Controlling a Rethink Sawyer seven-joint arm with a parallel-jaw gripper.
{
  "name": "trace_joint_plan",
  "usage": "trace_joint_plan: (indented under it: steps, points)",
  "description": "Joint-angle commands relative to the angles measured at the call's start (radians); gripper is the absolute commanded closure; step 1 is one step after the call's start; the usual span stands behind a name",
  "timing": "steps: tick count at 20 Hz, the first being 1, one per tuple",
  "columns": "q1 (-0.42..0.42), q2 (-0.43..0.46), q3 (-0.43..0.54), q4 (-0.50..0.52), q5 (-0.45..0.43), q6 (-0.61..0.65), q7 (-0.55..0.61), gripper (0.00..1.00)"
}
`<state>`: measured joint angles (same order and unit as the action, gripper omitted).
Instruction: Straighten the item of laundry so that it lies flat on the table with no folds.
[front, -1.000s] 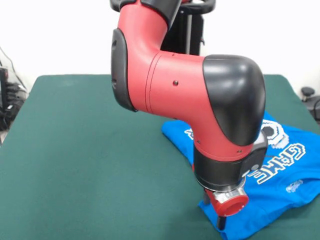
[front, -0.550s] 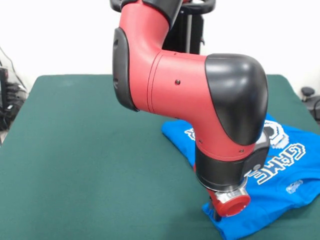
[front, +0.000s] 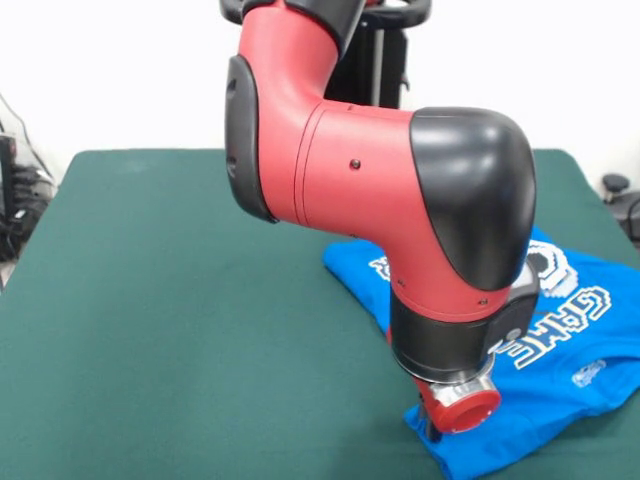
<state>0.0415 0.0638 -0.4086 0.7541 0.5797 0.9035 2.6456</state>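
Front view: the smooth red and black arm (front: 400, 190) comes down over the matte green table (front: 170, 330). The soft blue shirt (front: 590, 360) lies rumpled at the table's right, its near corner under the gripper (front: 432, 432). The jaws are clenched.
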Motion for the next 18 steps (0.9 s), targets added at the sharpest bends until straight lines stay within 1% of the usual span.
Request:
trace_joint_plan:
  steps: [1, 6, 8, 11, 15, 18]
  points:
    - [0.022, -0.003, -0.001, 0.128, -0.026, -0.045, 0.257, 1.0]
    - [-0.002, -0.046, -0.055, 0.18, -0.09, -0.024, 0.188, 1.0]
    - [-0.009, -0.05, -0.087, 0.186, -0.121, -0.023, 0.165, 1.0]
    - [-0.021, -0.058, -0.109, 0.194, -0.158, -0.029, 0.136, 1.0]
    - [-0.035, -0.064, -0.107, 0.205, -0.193, -0.057, 0.118, 1.0]
    - [-0.04, -0.083, -0.113, 0.237, -0.228, -0.087, 0.105, 1.0]
